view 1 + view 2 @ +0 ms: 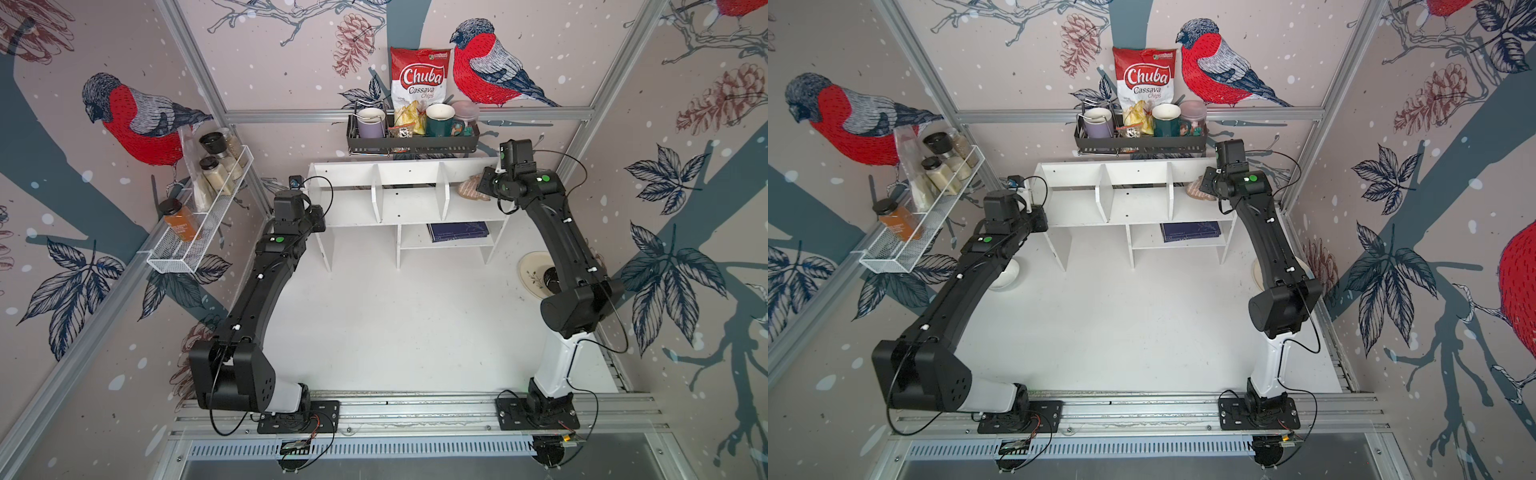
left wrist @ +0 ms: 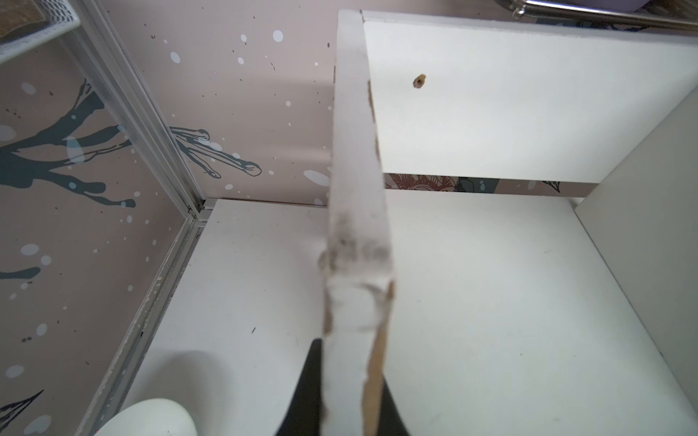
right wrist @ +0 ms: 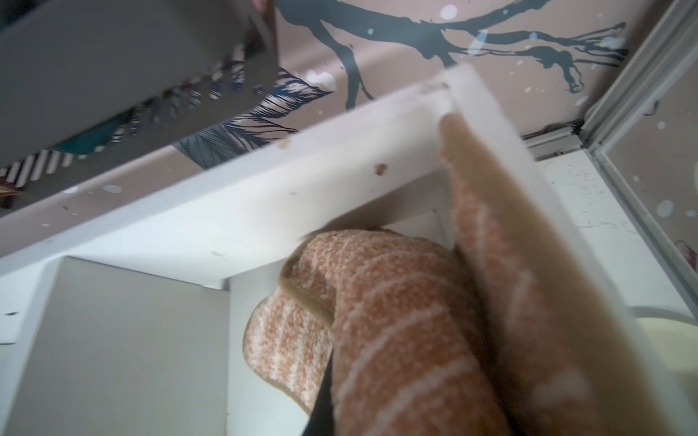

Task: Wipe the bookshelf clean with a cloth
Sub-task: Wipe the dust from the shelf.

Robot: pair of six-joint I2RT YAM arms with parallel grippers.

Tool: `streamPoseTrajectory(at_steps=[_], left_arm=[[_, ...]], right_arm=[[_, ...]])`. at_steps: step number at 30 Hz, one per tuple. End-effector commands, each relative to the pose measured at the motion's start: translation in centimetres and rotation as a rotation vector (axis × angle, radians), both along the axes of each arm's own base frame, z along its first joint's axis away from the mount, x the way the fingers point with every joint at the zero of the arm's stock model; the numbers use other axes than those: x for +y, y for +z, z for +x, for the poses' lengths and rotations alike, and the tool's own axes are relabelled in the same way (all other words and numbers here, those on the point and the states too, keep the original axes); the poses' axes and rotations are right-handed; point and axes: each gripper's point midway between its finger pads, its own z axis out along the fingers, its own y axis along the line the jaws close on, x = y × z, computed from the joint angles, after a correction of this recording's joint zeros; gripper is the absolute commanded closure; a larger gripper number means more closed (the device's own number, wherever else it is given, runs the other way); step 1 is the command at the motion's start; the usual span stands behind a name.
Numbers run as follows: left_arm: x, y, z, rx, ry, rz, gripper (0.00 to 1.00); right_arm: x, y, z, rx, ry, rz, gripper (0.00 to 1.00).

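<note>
While the left jaws clamp one end of the bookshelf, the right jaws hold the cloth inside the other end.
Both top views: bookshelf (image 1: 409, 208) (image 1: 1133, 208) stands at upper centre of the frame on the white surface (image 1: 395, 324); cloth (image 1: 469, 189) (image 1: 1194, 190) sits in the upper compartment at frame right. Left wrist view: left jaws clenched on the chipped end panel of the bookshelf (image 2: 357, 226), running down centre frame. Right wrist view: cloth (image 3: 396, 321) bunched at lower right, pressed against the compartment's side wall, right jaws clenched on it; one black finger (image 3: 321, 400) shows beneath.
</note>
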Motion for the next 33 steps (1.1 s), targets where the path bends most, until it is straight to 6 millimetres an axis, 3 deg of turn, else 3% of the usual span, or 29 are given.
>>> streamPoseTrajectory(at_steps=[1, 5, 9, 13, 16, 19, 22, 24, 28, 33], left_arm=[[-4.1, -0.6, 0.3, 0.046, -0.19, -0.144, 1.0], [-4.6, -0.8, 0.3, 0.046, -0.208, -0.166, 1.0], [-4.8, -1.6, -0.4, 0.057, -0.214, -0.169, 1.0], [-4.8, -2.2, -1.1, 0.065, -0.214, -0.175, 1.0], [-5.1, -2.4, -1.5, 0.075, -0.228, -0.18, 1.0], [-5.6, -2.7, -1.7, 0.086, -0.244, -0.18, 1.0], [-5.6, -2.9, -1.7, 0.096, -0.237, -0.165, 1.0], [-5.6, -3.1, -1.7, 0.1, -0.236, -0.163, 1.0], [-5.7, -3.4, -1.6, 0.111, -0.24, -0.157, 1.0], [-5.7, -3.8, -1.7, 0.124, -0.239, -0.153, 1.0]], right_arm=[[2.1, 0.0, -0.1, -0.003, 0.06, 0.01, 1.0], [2.8, -1.9, -0.4, 0.036, 0.069, 0.012, 1.0], [3.3, -4.1, -2.0, 0.084, 0.092, 0.003, 1.0], [0.1, -5.0, -3.6, 0.081, -0.005, -0.042, 1.0], [-2.8, -4.0, -4.1, 0.072, -0.076, -0.068, 1.0], [-5.0, -2.8, -4.0, 0.053, -0.134, -0.13, 1.0], [-5.9, -1.8, -2.9, 0.037, -0.16, -0.176, 1.0], [-5.5, -1.1, -1.7, 0.029, -0.149, -0.186, 1.0], [-2.5, 0.3, -0.2, -0.009, -0.076, -0.156, 1.0], [0.7, 0.3, 0.0, -0.018, 0.0, -0.093, 1.0]])
